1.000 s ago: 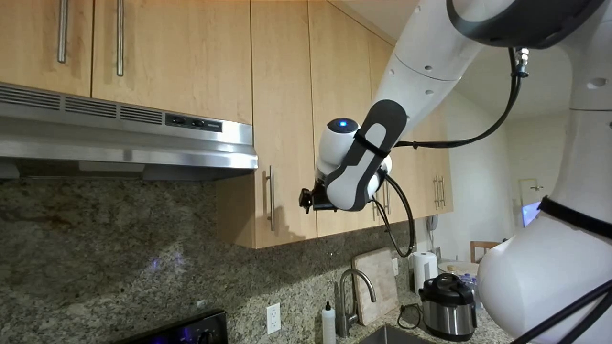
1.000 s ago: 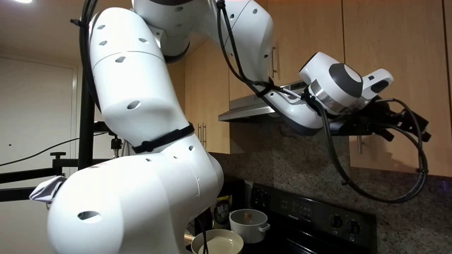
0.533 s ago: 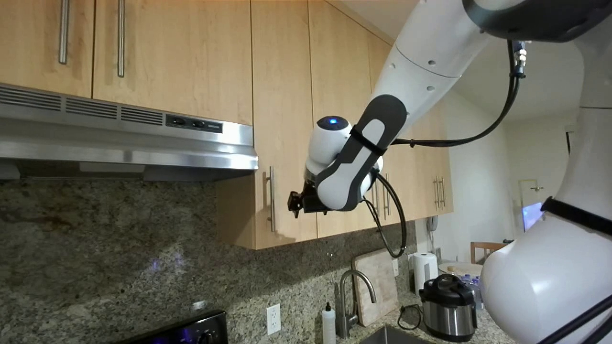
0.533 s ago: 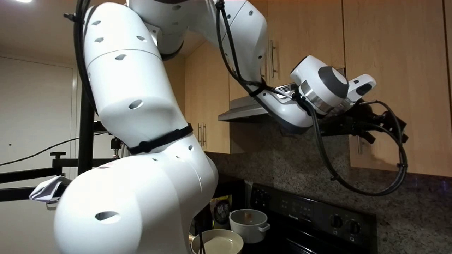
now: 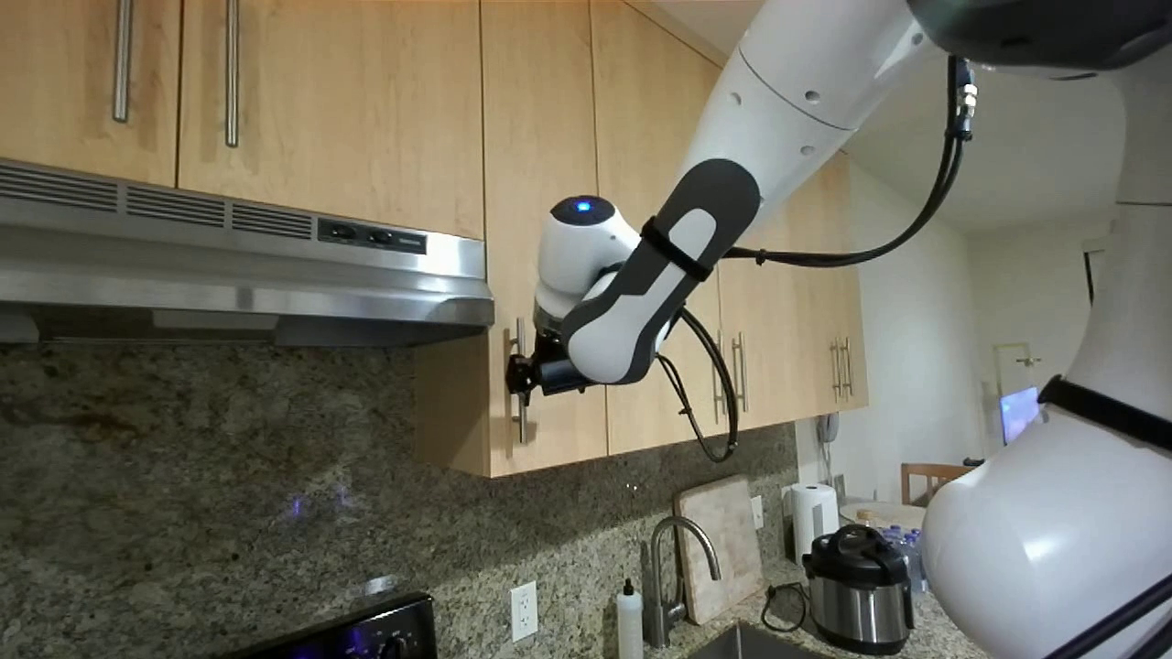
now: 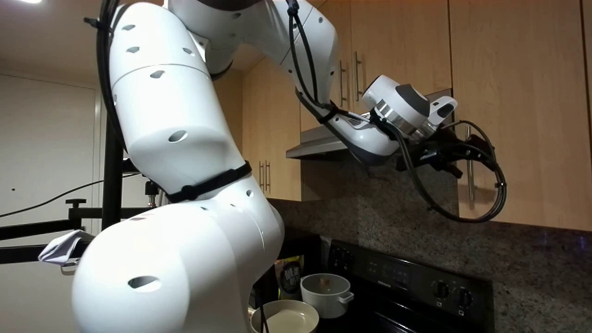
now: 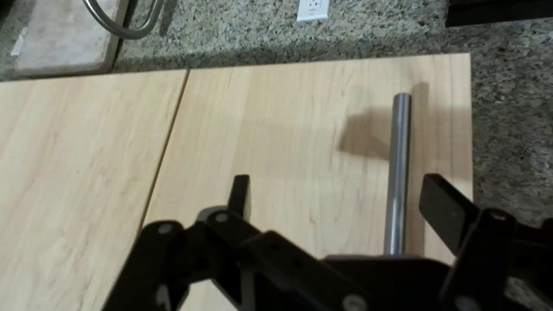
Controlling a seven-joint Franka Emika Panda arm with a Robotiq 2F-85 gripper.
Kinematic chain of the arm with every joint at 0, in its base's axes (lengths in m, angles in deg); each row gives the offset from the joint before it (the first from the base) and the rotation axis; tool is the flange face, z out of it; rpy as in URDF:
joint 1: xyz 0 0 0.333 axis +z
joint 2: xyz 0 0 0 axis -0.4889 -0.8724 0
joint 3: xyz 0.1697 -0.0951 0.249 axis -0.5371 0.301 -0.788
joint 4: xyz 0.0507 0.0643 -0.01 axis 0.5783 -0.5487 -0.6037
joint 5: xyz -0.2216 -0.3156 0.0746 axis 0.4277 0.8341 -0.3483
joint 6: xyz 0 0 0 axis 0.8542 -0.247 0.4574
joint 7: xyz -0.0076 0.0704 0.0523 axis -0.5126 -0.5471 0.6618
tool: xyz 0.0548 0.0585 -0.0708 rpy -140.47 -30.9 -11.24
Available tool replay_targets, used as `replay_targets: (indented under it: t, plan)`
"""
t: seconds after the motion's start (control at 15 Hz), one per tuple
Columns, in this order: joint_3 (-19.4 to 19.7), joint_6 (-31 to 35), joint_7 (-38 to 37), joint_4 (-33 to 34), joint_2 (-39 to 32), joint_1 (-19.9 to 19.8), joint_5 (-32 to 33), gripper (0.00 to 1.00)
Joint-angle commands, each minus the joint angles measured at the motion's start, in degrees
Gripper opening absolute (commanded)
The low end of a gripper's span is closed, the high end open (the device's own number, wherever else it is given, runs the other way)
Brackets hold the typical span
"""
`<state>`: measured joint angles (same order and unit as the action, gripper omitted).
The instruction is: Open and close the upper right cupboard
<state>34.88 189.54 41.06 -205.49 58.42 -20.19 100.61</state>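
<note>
While my gripper [image 7: 339,205] has its two dark, blocky fingers [image 7: 447,211] wide apart, one round metal handle [image 7: 399,172] shows between them in the wrist view. It looks nearer to one finger, and from far off I can't tell if they touch. The handle runs up and down on one flat, shut door [image 7: 276,142] of pale wood with thin lines. This is the upper right cupboard [image 5: 540,183], tall and thin, just beside one shiny metal hood [image 5: 275,275] in both exterior views. Over the hood I count two long metal bars [image 5: 231,82] on two wooden doors [image 5: 348,119]. Lower down, in an exterior view, are one bent metal tap [image 5: 656,599], one flat board [image 5: 732,540] and a speckled stone wall [image 5: 229,439]. In an exterior view I see one pot [image 6: 325,298] and one pan [image 6: 286,319], both round.
</note>
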Motion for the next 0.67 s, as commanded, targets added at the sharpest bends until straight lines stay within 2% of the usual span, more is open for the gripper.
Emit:
replay_targets:
  t: [0.0, 0.33, 0.6]
  plan:
    - [-4.1, -0.9, -0.4, 4.3, -0.5, -4.2, 5.5, 1.00]
    - [-11.3, -2.6, -1.8, 9.5, -3.4, -11.4, 9.5, 1.00]
    - [-18.3, -5.3, -3.4, 11.8, -6.4, -18.8, 11.2, 1.00]
